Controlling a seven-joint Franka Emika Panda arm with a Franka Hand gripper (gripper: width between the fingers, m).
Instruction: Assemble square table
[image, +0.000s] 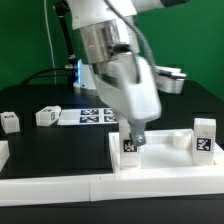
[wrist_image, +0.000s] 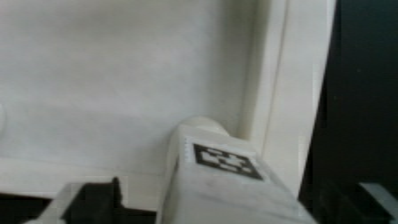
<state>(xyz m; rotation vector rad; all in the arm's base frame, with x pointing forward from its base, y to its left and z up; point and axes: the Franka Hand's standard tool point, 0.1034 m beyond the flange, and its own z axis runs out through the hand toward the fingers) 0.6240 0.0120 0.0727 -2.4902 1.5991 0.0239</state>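
Note:
The white square table top lies on the black table at the exterior view's right. My gripper is open around a white leg block with a black-white tag that stands upright at the top's near left corner. In the wrist view the leg stands between my dark fingers, beside the top's raised rim. My gripper sits over it. A second leg stands upright at the top's right side. Two more legs lie on the table at the left.
The marker board lies behind the top, partly hidden by the arm. Long white border bars run along the front edge. A small white piece sits on the top near the right leg. Dark equipment stands at the back.

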